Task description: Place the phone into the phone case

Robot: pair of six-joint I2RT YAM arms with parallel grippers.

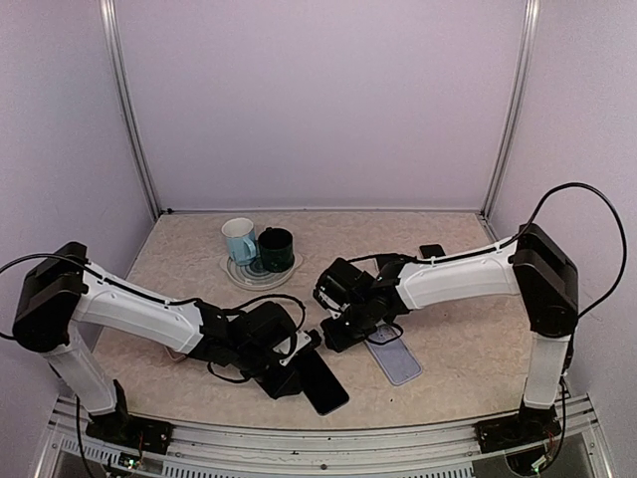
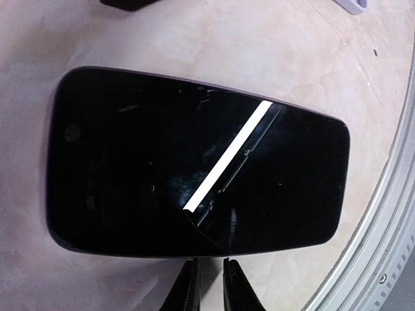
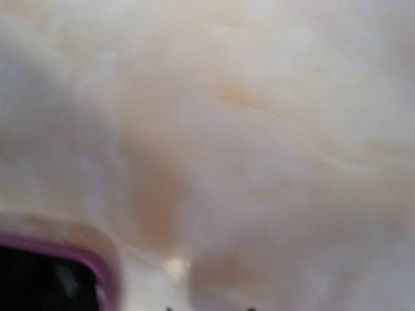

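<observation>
The phone (image 2: 194,168) lies flat on the surface (image 2: 194,39), near the clear phone case (image 1: 396,360) but apart from it. The left gripper (image 2: 212,272) has its jaws narrow (nothing between them) at the phone's long edge. The right gripper (image 1: 340,334) is at the case's end, and its jaws are partly open.

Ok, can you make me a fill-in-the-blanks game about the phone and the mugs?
The phone has a ___ screen.
The left gripper is right next to the ___.
There is ___ phone inside the phone case.
The pale mug and the dark mug make ___ mugs on the clear plate.
Missing words: black, phone, no, two.
</observation>
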